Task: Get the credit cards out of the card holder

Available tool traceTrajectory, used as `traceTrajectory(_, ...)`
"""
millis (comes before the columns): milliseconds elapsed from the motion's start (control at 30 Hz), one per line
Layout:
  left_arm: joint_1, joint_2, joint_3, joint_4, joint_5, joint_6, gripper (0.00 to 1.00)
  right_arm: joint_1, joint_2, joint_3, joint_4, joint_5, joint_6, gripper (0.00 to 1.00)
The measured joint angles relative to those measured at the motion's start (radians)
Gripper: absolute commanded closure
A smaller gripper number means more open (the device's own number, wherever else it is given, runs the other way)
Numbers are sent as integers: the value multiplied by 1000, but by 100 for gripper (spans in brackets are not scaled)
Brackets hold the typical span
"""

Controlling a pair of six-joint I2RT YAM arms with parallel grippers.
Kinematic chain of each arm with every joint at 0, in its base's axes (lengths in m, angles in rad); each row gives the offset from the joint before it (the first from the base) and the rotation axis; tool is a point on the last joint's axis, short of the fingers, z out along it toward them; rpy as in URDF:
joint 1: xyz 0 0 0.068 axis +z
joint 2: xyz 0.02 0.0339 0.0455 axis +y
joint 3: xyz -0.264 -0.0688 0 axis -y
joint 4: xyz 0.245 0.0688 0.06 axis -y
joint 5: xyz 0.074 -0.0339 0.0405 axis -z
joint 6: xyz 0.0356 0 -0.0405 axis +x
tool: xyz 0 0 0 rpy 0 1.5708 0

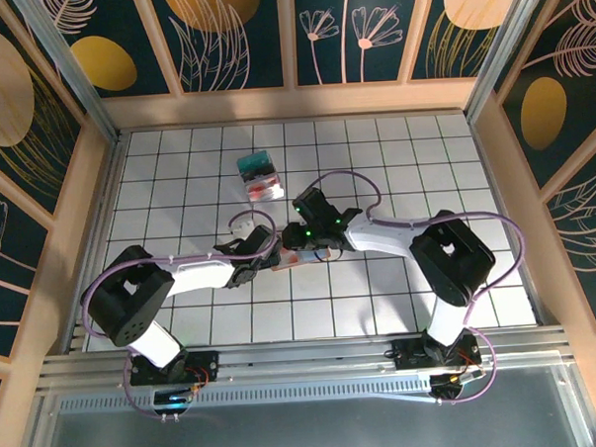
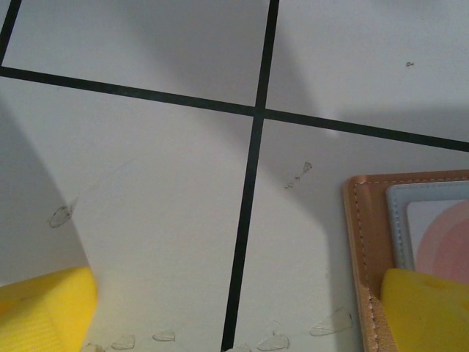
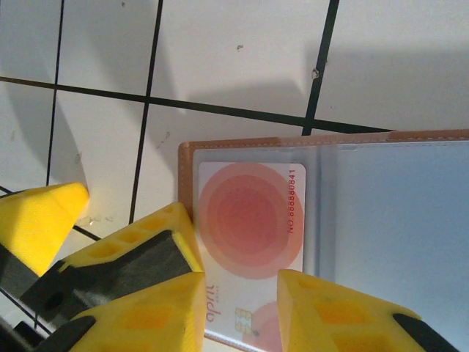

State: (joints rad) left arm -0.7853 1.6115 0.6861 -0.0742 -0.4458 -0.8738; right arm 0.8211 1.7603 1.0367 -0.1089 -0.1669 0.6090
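White-tiled tabletop [image 1: 394, 150] is carrying the flat tan-pink leather card holder [image 3: 396, 220], lying open with a white, pink-circled plastic card [image 3: 249, 220] in its pocket. Astride the card's end the right gripper [image 3: 242, 293] is standing partly open, gripping nothing; the left gripper [image 2: 234, 308], spread wide, is covering the holder's edge. Unpinned, the holder risks sliding along with the card.

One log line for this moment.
card holder open | card in slot | left claw open, finger over holder edge | right claw open over card
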Motion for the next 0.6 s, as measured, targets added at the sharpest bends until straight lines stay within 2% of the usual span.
traceTrajectory(600,0,0,-8,11,-7,0,1,0,89,23,-19,-6,0,69)
